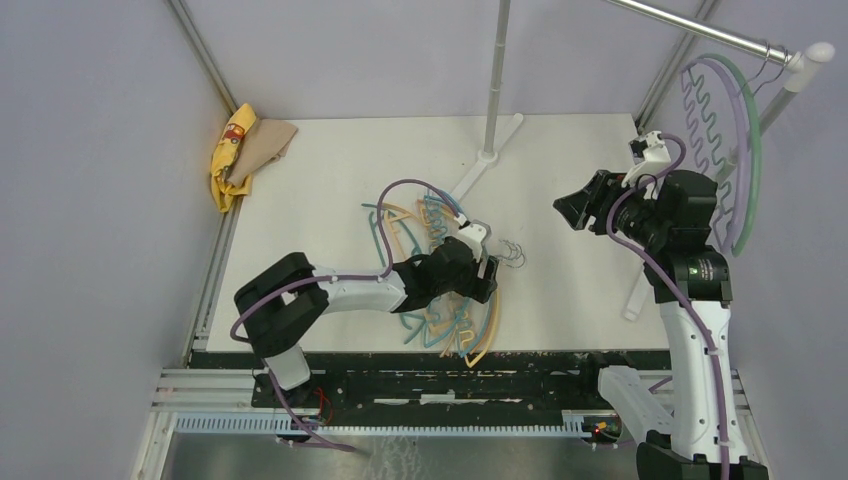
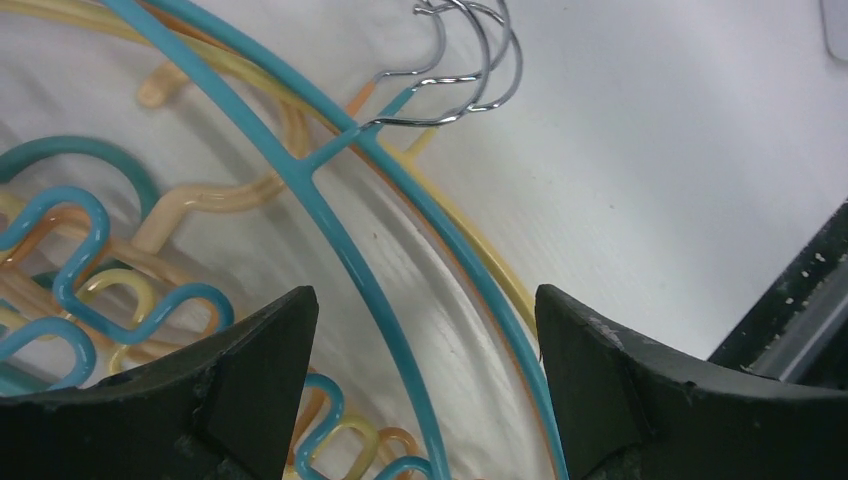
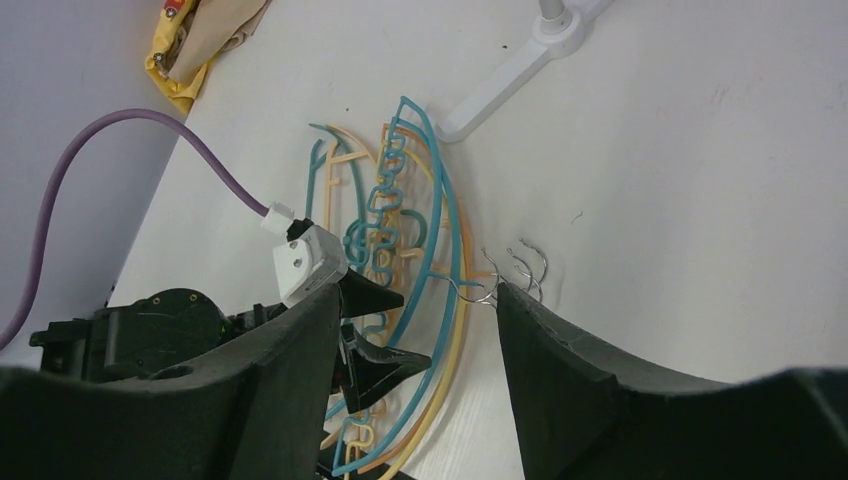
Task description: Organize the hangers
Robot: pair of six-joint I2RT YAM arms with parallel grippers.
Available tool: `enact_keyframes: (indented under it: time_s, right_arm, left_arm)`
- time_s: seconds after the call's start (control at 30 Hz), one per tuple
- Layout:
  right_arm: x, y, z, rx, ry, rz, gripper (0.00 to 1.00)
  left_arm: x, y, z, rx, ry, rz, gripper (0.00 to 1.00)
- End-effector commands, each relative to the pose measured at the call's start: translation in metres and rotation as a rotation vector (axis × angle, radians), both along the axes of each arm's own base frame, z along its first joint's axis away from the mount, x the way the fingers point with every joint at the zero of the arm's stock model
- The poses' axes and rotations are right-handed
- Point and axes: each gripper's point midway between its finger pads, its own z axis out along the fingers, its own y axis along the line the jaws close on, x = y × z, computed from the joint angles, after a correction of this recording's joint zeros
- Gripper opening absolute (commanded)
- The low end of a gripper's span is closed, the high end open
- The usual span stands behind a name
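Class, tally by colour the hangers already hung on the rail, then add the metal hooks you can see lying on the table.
Lilac hanger on the rail: 1
Pale green hanger on the rail: 1
Metal hooks, lying down: 4
Total: 6

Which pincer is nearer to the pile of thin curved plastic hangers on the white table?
Left. The left pincer is low over the hanger pile, open jaws astride a teal hanger; the right pincer stands well off to its right.

A yellow-and-tan cloth is bunched at the far left corner of the white table; a metal pole is mounted mid-back.
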Motion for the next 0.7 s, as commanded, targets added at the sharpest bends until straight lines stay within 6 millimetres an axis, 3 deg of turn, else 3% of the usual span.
enact_keyframes:
  time_s: [0.0, 0.13, 0.27, 0.33, 0.53, 0.67]
  right_arm:
    - [0.006, -0.003, 0.010, -0.012, -0.069, -0.017, 0.66]
    - [0.010, -0.002, 0.000, -0.005, -0.052, -0.019, 0.66]
    - [0.011, -0.002, -0.007, -0.004, -0.040, -0.018, 0.66]
    - [0.012, -0.003, -0.009, -0.005, -0.035, -0.021, 0.66]
    - [0.012, -0.003, -0.013, 0.000, -0.027, -0.025, 0.66]
    - [0.009, 0.001, -0.020, 0.014, -0.012, -0.008, 0.65]
  left_arm:
    - [0.027, -0.003, 0.015, -0.037, -0.071, 0.029, 0.85]
    - [0.035, -0.005, 0.012, -0.040, -0.071, 0.019, 0.79]
    - [0.041, -0.006, 0.006, -0.041, -0.060, 0.012, 0.64]
    - [0.042, -0.007, 0.002, -0.049, -0.052, 0.010, 0.54]
    - [0.045, -0.013, 0.004, -0.065, -0.050, 0.006, 0.06]
    - [0.043, -0.012, 0.018, -0.078, -0.056, -0.002, 0.03]
